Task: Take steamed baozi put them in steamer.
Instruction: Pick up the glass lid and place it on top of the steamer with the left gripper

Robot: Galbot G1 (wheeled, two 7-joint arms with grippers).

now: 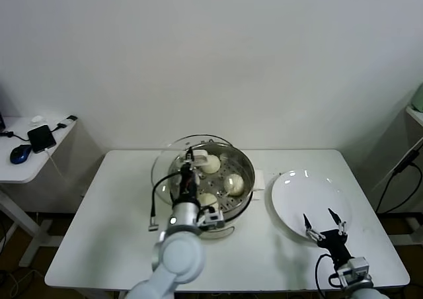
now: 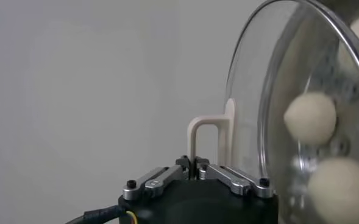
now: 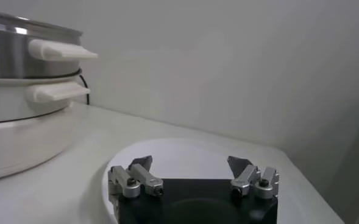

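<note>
The steel steamer (image 1: 246,161) on its white base stands mid-table. Three cream baozi show on its perforated tray: one at the back (image 1: 210,163), one at the right (image 1: 234,184), one at the front (image 1: 207,199) partly behind my left arm. My left gripper (image 1: 190,160) is shut on the cream handle (image 2: 199,135) of the round glass lid (image 2: 252,91) and holds it tilted over the steamer's left side. Two baozi (image 2: 310,117) show through the glass. My right gripper (image 1: 320,221) is open and empty over the near edge of the white plate (image 1: 297,193).
The white plate also shows in the right wrist view (image 3: 185,149), with nothing on it, with the steamer (image 3: 21,55) beside it. A side table (image 1: 26,167) with a phone and a mouse stands far left. A black cable (image 1: 156,203) hangs from my left arm.
</note>
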